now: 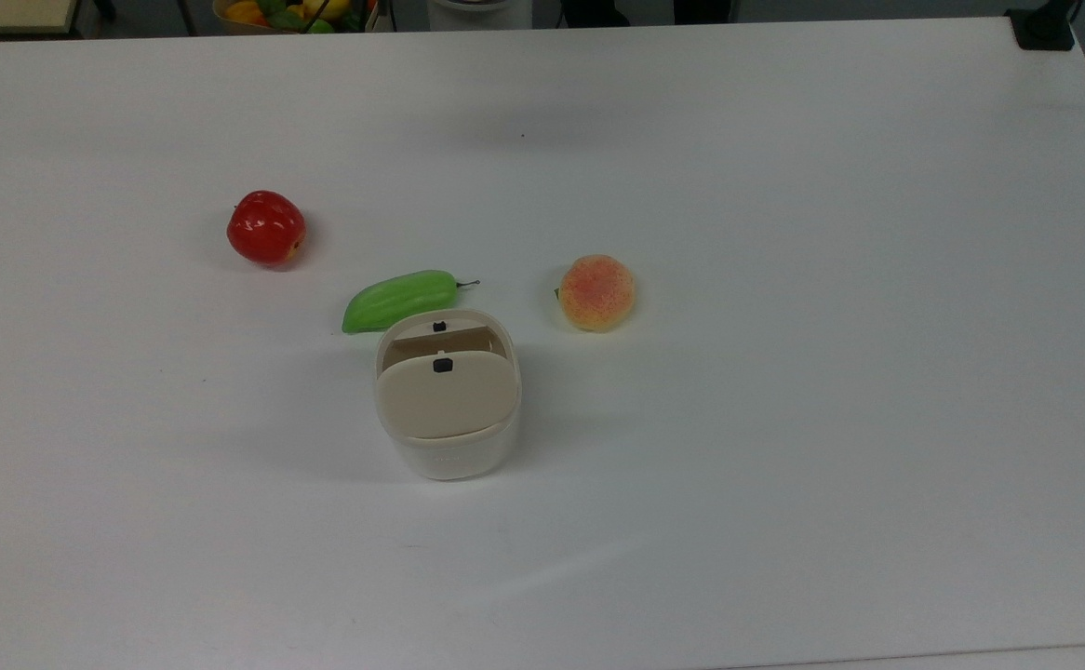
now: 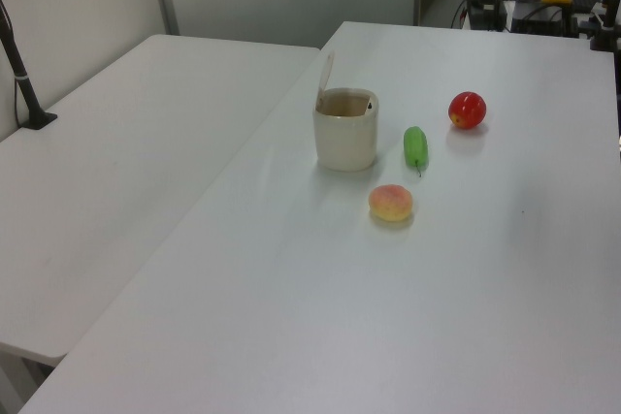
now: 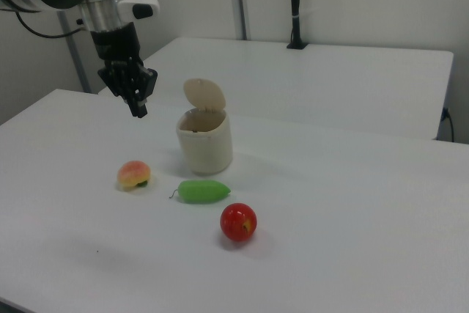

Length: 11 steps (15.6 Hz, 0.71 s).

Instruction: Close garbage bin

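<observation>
The garbage bin [image 1: 449, 451] is a small cream-white tub near the middle of the white table [image 1: 784, 419]. Its beige lid [image 1: 447, 398] stands raised on its hinge, upright in the right view [image 3: 204, 94], and the mouth is open. A black latch sits on the lid. My gripper [image 3: 138, 111] hangs in the air to the right view's left of the bin [image 3: 207, 148], about level with the lid and apart from it. It is shut with nothing in it.
A green vegetable [image 1: 400, 300] lies right beside the bin. A peach [image 1: 596, 292] and a red apple [image 1: 266, 227] sit further off. A second table [image 2: 116, 162] adjoins, with a black post [image 2: 19, 65] on it.
</observation>
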Motion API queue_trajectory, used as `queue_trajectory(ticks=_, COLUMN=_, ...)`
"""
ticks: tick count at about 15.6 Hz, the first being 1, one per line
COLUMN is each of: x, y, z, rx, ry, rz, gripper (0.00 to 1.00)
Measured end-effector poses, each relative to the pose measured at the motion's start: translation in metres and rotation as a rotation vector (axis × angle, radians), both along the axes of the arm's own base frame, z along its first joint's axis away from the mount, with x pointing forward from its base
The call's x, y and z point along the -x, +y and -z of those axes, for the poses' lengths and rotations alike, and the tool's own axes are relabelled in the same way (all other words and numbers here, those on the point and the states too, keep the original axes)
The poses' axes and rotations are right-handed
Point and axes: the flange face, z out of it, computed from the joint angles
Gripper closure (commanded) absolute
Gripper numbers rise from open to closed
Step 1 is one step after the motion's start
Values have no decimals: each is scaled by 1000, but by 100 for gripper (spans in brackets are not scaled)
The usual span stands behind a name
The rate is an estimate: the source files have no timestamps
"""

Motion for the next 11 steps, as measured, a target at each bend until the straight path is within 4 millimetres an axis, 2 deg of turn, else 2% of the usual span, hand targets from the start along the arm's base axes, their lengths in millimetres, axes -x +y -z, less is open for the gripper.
queue_trajectory(ticks=3, x=-1, y=0, z=1, rx=-1, ry=-1, rz=-10, gripper=100)
queue_trajectory(ticks=6, x=-12, y=1, z=2, rx=-2, ry=-43, rz=-28, gripper=100)
queue_trajectory(ticks=11, x=-54, y=2, z=8, rx=-5, ry=-160, rz=-41, gripper=100)
